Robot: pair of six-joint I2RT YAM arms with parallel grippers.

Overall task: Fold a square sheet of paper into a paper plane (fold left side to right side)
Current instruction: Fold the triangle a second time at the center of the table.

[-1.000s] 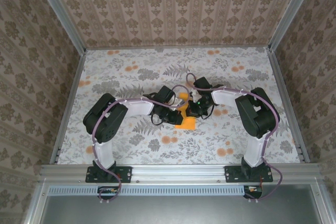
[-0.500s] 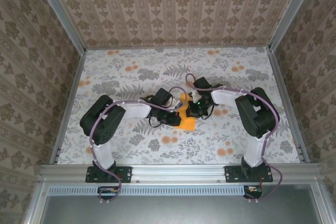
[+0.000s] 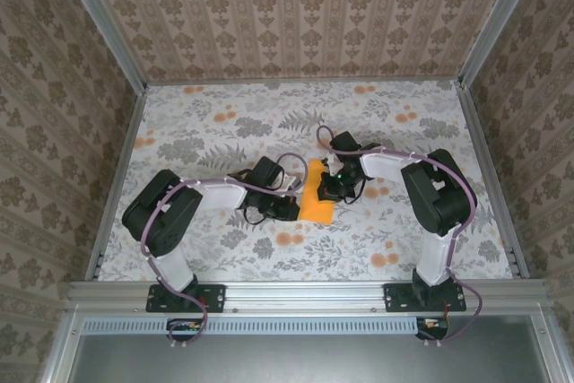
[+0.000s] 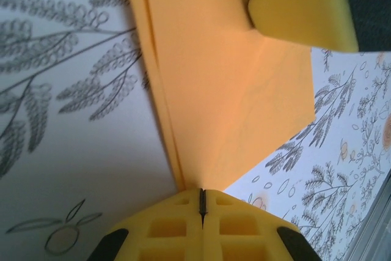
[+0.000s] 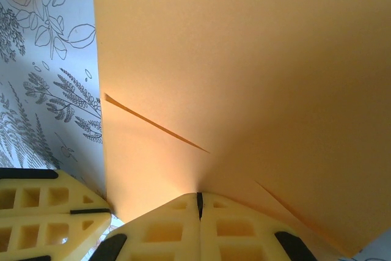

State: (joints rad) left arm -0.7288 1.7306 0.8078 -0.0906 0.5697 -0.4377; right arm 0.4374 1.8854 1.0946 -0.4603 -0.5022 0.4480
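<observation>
The sheet of paper point(image 3: 314, 204) lies mid-table point(image 3: 224, 132), with the left claw point(image 3: 294, 208) at its 8 o'clock corner and the right claw point(image 3: 330, 188) on its 2 o'clock part.

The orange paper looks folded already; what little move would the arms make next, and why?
Probably slide the shut left fingers along the folded edge of the paper to sharpen the crease: its layers look doubled there, while the shut right fingers seem to pin it.

Left claw point(image 3: 294, 210) slid left, uncovering the sheet of paper point(image 3: 317, 196).
</observation>
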